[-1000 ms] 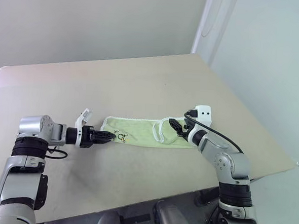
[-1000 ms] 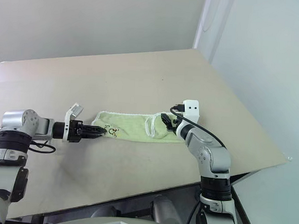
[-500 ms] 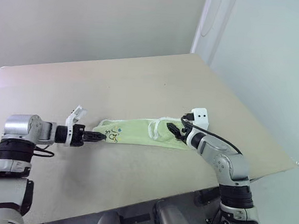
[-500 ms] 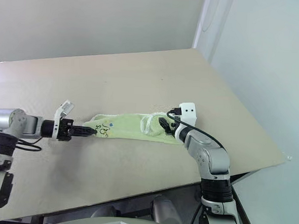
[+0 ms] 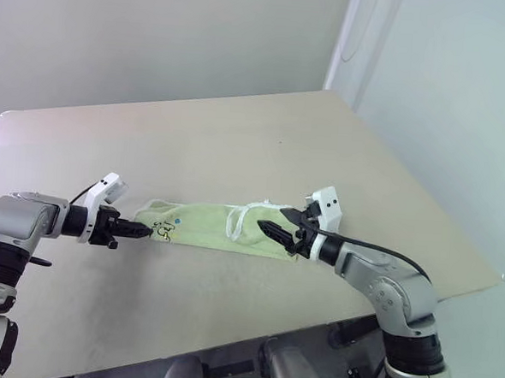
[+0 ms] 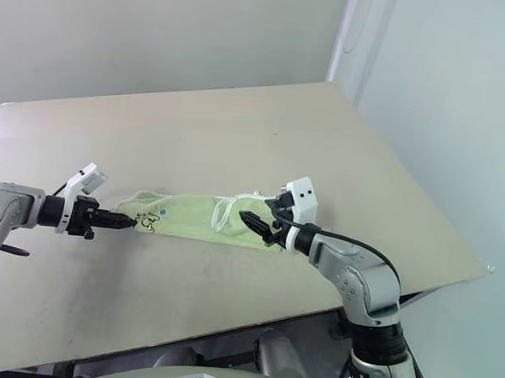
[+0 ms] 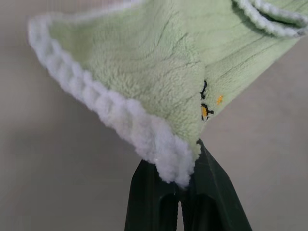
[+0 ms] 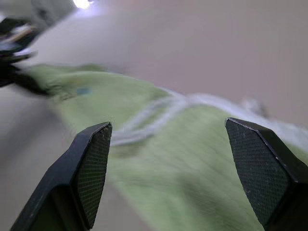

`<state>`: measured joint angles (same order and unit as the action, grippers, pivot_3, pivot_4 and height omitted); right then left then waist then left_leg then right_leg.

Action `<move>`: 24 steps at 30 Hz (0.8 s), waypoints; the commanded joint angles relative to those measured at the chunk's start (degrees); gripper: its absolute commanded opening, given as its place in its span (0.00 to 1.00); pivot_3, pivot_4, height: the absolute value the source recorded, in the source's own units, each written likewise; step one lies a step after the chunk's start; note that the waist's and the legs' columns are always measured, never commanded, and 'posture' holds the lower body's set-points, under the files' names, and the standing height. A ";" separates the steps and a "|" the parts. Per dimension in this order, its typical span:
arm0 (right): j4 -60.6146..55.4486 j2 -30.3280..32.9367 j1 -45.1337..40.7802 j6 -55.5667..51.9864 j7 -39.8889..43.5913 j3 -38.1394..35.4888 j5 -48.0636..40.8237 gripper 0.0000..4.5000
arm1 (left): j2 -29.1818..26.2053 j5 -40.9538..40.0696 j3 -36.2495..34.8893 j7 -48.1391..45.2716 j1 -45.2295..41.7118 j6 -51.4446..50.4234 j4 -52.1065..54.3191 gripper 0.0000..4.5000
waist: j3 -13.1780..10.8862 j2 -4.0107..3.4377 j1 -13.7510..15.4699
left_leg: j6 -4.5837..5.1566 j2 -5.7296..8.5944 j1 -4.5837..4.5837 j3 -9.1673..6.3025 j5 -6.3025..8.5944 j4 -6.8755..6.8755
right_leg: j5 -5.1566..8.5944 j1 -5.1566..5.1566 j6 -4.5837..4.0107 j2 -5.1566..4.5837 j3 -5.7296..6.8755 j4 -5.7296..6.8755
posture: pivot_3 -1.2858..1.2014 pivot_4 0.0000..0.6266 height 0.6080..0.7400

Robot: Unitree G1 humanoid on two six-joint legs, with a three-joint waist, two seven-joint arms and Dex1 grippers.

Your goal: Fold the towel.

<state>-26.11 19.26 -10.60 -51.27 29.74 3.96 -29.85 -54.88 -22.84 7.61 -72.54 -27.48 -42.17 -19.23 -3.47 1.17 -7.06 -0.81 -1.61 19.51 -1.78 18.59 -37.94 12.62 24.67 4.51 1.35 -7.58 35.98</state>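
The light lime-green terry towel (image 5: 212, 227) with white stitched edging is lying as a long bunched strip across the near middle of the pale beige surface (image 5: 238, 145), running left to right; its small dark printed figure (image 5: 161, 231) is sitting near the left end, and a looping fold of white edging (image 5: 242, 218) is showing towards the right end. The left pincer (image 5: 144, 229) is gripping the towel's left corner, its black fingers (image 7: 159, 197) pinched tight on the thick white hem; the cloth is fanning out from that grip. The right pincer (image 5: 276, 231) is hovering over the towel's right end with its jaws spread wide and holding nothing; its textured black fingertips (image 8: 94, 168) are standing well apart with green cloth showing between them. The surface around the towel is bare, a pale wall (image 5: 159, 38) is rising beyond its far edge, and nothing is lying between the two pincers but the towel itself.
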 commanded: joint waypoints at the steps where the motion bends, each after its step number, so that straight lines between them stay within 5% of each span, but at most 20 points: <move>1: -4.65 4.05 1.39 2.79 4.81 1.63 -0.84 0.88 | 0.66 2.40 -1.40 -2.02 -2.61 8.89 -0.77 0.01 | 0.00 0.03 0.10 | 0.00 0.01 0.01 0.01 0.00 0.00 | 0.01 0.00 0.01 -0.01 0.00 -0.01 | 0.52 0.00 1.00; 11: -5.88 11.98 4.36 4.97 8.48 0.43 -0.86 0.88 | 4.01 3.91 0.43 -8.72 -10.01 13.52 -0.44 0.01 | -0.08 0.21 0.09 | 0.00 0.02 -0.02 0.04 0.00 -0.03 | 0.01 -0.02 0.01 0.00 -0.01 0.02 | 0.52 0.00 1.00; 24: -5.89 11.22 5.89 4.91 4.57 -0.66 -0.24 0.88 | 14.58 9.34 8.71 -19.70 -23.19 20.16 -9.01 0.01 | -0.11 0.27 0.35 | 0.01 0.05 -0.02 0.03 0.00 -0.11 | 0.00 -0.09 0.02 0.02 -0.01 0.03 | 0.52 0.00 1.00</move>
<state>-30.11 30.73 -4.58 -47.10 34.97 5.00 -29.67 -40.90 -14.06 15.50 -91.21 -48.28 -23.78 -27.47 -3.58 1.45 -6.71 -0.81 -1.55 19.50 -1.75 18.59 -38.06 12.62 24.58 4.53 1.37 -7.59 36.01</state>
